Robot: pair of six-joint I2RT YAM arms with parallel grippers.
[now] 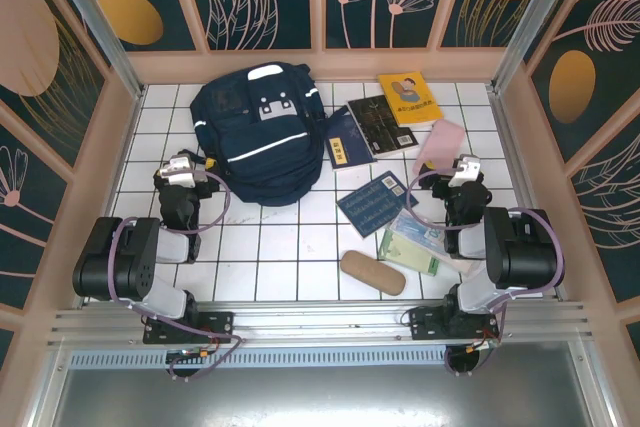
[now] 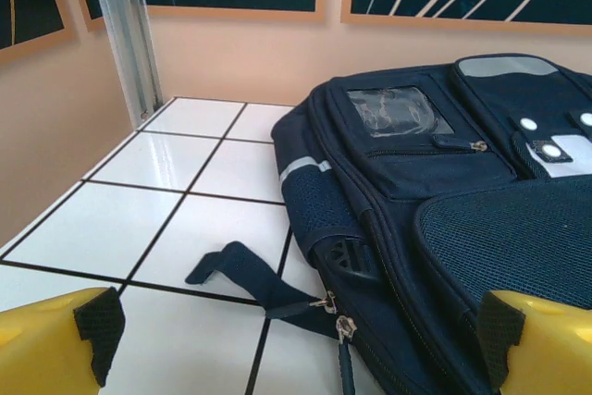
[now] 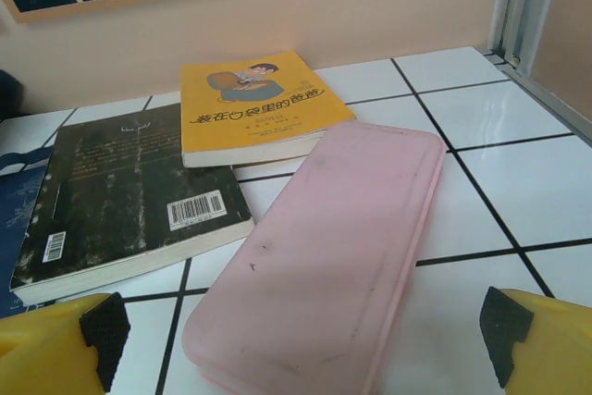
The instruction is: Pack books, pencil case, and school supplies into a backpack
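- Far left: left hand (image 1: 181, 171) spread wide open and empty, low over the tabletop (image 1: 270, 247).
- Just ahead and to the right of that hand: backpack (image 1: 255, 132) lying flat, front pockets up, top toward the far wall. Strap (image 2: 242, 270) and zip pulls (image 2: 340, 321) almost between the left fingers in the wrist view. Judged zipped shut, so probably to be opened before anything goes in.
- Right of the backpack, side by side: blue book (image 1: 346, 139) beside the bag, then black book (image 1: 380, 124), then yellow book (image 1: 410, 97) farthest back.
- Nearer the arms: second blue book (image 1: 376, 201), tan case (image 1: 372, 272) and green-white packet (image 1: 414, 245), all flat and apart from the backpack.
- Pink pouch (image 3: 324, 247) straight ahead of the right hand, overlapping the yellow book's corner, long axis running away and slanting right, near short end closest to the fingers.
- Far right: right hand (image 1: 462, 171) open wide, gripping nothing, clearly the nearer arm for the pouch. Approach likely across the narrow width.
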